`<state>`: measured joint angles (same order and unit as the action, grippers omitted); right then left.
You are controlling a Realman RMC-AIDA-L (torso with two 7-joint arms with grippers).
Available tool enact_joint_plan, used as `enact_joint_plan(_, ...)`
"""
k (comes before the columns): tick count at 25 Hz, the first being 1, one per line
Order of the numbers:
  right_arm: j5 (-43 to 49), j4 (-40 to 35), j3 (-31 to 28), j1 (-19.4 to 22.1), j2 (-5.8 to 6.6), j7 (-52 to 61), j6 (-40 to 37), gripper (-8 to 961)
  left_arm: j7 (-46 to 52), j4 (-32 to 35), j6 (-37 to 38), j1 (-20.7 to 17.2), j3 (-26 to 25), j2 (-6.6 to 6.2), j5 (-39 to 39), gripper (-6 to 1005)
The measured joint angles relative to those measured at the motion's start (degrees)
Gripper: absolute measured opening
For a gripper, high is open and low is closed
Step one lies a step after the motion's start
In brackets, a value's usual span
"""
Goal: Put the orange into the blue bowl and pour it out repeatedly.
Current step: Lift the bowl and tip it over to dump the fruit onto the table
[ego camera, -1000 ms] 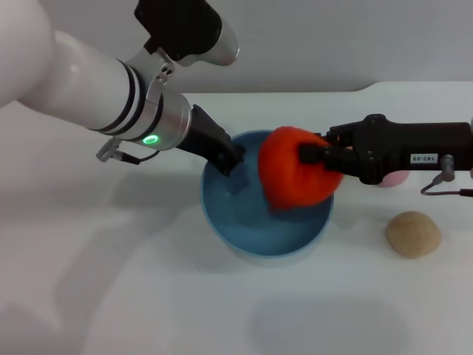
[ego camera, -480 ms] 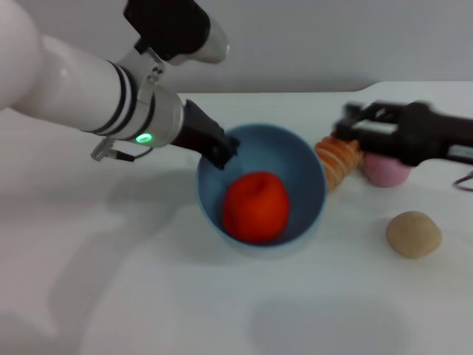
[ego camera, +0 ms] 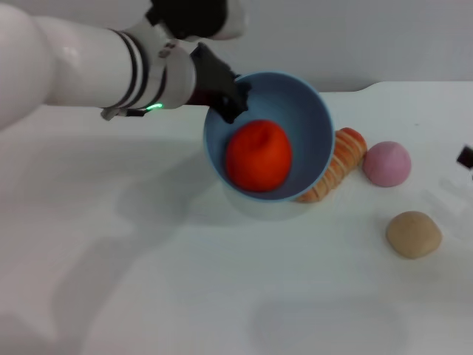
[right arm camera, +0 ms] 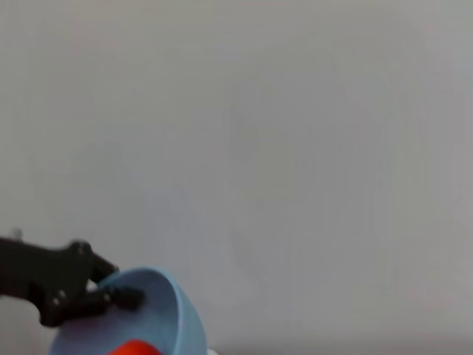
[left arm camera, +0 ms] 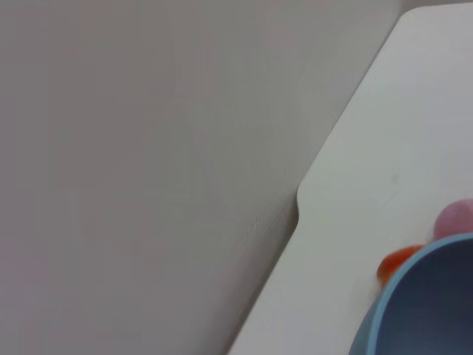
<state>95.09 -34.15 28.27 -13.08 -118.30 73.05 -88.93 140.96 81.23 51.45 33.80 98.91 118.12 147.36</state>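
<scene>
Overhead, the left gripper point(ego camera: 228, 100) is pinched on the far-left rim of the blue bowl point(ego camera: 310, 122), one black finger inside the wall and one outside, holding the bowl lifted clear of the white table point(ego camera: 222, 296) and tipped so its mouth faces the camera; the orange point(ego camera: 258, 156) sits inside it, low against the bowl's wall; just behind the bowl's right edge lies the striped bread loaf point(ego camera: 336, 166), then the pink ball point(ego camera: 386, 163) beside that, and the tan ball point(ego camera: 413, 234) nearer and well apart from the bowl; the right gripper shows only as a dark scrap at the right edge point(ego camera: 465, 157), and how far it is open I cannot tell.

From the left wrist, only a curved piece of the bowl's rim point(left arm camera: 403, 277) is seen, with slivers of the loaf point(left arm camera: 395, 261) and pink ball point(left arm camera: 456, 218) past it.

From the right wrist, the left gripper's black fingers point(right arm camera: 118, 297) clamp the bowl's rim point(right arm camera: 166, 296); a patch of the orange point(right arm camera: 133, 347) peeks out within.
</scene>
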Motion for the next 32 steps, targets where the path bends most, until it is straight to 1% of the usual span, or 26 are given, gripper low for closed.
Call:
enact_joint_plan(2, -0.01, 1.91, -1.15, 0.99, -0.13, -3.80, 0.13, 498, -0.46, 0.87, -1.82, -0.25, 2.03, -0.02, 1.25, -1)
enact_joint_plan(3, -0.02, 3.10, -1.96, 1.25, -0.17, -5.65, 0.22, 499, -0.72, 1.67, -3.30, -0.69, 3.73, 0.00, 2.17, -1)
enact_joint_plan(4, 0.00, 4.65, -2.94, 1.41, -0.11, -7.32, 0.28, 501, -0.76, 3.28, -5.84, -1.78, 6.48, 0.14, 4.70, -1)
enact_joint_plan(5, 0.05, 5.18, -3.26, 1.44, -0.01, -7.60, 0.34, 503, -0.76, 3.28, -5.84, -1.78, 6.48, 0.14, 4.70, -1)
enact_joint_plan(7, 0.07, 5.49, -3.51, 1.44, 0.11, -7.59, 0.39, 506, -0.62, 5.04, -7.84, -2.84, 8.95, 0.26, 7.51, 0)
enact_joint_plan(11, 0.00, 5.76, -6.53, 1.41, -0.13, -7.61, 0.23, 512, -1.20, 8.45, -12.10, -5.44, 14.55, 0.19, 15.55, 0)
enact_joint_plan(12, -0.01, 5.90, -7.38, 1.28, -0.22, -7.67, 0.24, 514, -2.12, 9.37, -13.52, -6.31, 16.14, 0.11, 16.97, 0)
enact_joint_plan(14, -0.01, 5.98, -7.98, 1.04, -0.21, -7.70, 0.39, 552, -5.99, 11.56, -17.38, -8.89, 19.03, 0.00, 17.96, 0)
enact_joint_plan(18, 0.02, 5.12, -8.42, 0.58, 0.20, -7.75, 0.34, 627, -14.44, 14.71, -24.47, -13.40, 22.21, 0.06, 18.06, -1)
enact_joint_plan(19, 0.02, 5.10, -8.74, 0.51, 0.21, -7.76, 0.32, 627, -17.09, 14.97, -27.02, -14.54, 23.11, 0.07, 18.09, -1)
enact_joint_plan(22, 0.02, 5.52, -10.01, 0.08, 0.02, -8.77, 0.45, 627, -25.07, 14.56, -34.83, -17.46, 25.95, 0.18, 18.18, -1)
enact_joint_plan(25, -0.01, 8.33, -11.46, -0.62, -0.13, -13.68, 0.79, 626, -32.55, 13.33, -40.50, -19.22, 28.76, 0.26, 18.18, -1)
enact_joint_plan(26, -0.06, 10.29, -12.41, -1.10, -0.13, -16.71, 1.23, 626, -34.30, 12.78, -41.48, -19.44, 29.27, 0.30, 18.16, -1)
enact_joint_plan(29, -0.08, 11.30, -12.73, -1.38, -0.13, -18.00, 1.40, 626, -39.81, 10.20, -45.53, -19.69, 30.57, 0.34, 18.16, 0)
enact_joint_plan(32, -0.11, 11.62, -13.15, -1.52, -0.12, -18.76, 1.49, 626, -44.85, 7.17, -51.47, -20.34, 32.84, 0.36, 18.16, 0)
